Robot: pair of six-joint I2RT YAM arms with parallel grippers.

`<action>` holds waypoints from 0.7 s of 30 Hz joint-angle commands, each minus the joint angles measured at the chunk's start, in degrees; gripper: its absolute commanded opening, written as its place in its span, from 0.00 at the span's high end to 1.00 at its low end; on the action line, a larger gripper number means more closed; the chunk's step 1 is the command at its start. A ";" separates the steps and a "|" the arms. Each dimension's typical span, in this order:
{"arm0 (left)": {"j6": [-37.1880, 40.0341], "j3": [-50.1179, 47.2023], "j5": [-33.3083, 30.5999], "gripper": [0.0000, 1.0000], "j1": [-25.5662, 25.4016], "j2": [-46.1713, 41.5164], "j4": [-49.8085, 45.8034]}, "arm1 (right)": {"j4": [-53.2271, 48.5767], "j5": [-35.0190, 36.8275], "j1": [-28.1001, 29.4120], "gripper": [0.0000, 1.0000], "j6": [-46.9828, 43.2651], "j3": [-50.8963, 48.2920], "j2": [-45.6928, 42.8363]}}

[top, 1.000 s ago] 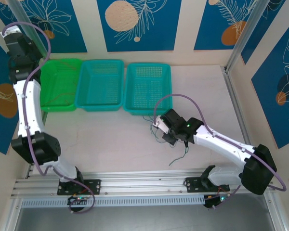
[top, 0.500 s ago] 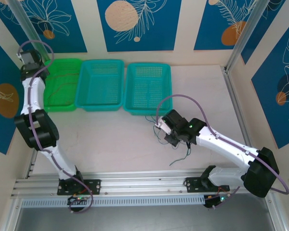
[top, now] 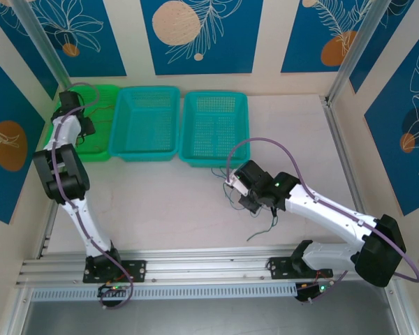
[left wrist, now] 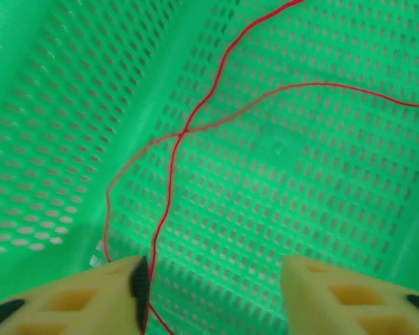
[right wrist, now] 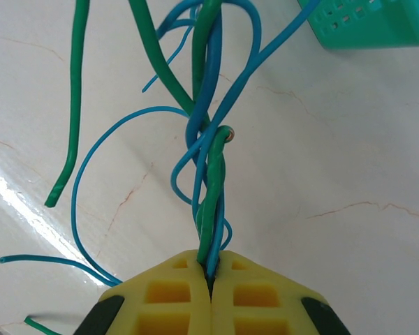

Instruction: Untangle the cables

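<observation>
A thin red cable [left wrist: 195, 118] lies looped on the floor of the green basket [left wrist: 300, 209]. My left gripper [left wrist: 213, 293] hangs over it, open; the red strand runs just past the left fingertip, and nothing is between the pads. From above, the left gripper [top: 84, 128] is inside the green basket [top: 98, 94] at the far left. In mid-table my right gripper [right wrist: 211, 269] is shut on a twisted bundle of green and blue cables [right wrist: 208, 167], held a little above the table. Their loose ends [top: 265, 227] trail beside the right gripper [top: 232, 185].
Two teal baskets [top: 148, 155] [top: 209, 162] stand in a row right of the green one; a corner of the nearer basket [right wrist: 363, 28] lies just beyond the bundle. A metal rail [top: 209, 262] runs along the near edge. Blue-patterned walls close in the sides.
My left arm has swung from high by the left wall down into the green basket, and its gripper has opened, leaving the red cable there. The right arm has barely moved.
</observation>
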 commanded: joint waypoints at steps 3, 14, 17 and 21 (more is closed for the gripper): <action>1.29 0.95 0.43 0.13 -0.15 -5.37 0.30 | -1.07 1.17 0.54 1.00 1.01 1.74 -2.57; -0.56 3.44 4.87 0.01 -1.38 -20.46 0.35 | 0.47 1.99 0.64 1.00 1.84 0.86 -2.70; -7.49 0.72 22.99 0.07 -2.68 -26.91 1.35 | 2.43 -2.30 0.39 1.00 2.90 0.65 -2.64; -13.64 -10.05 36.45 0.10 -11.83 -38.45 8.40 | 7.54 -9.30 0.22 1.00 5.88 -0.84 -1.75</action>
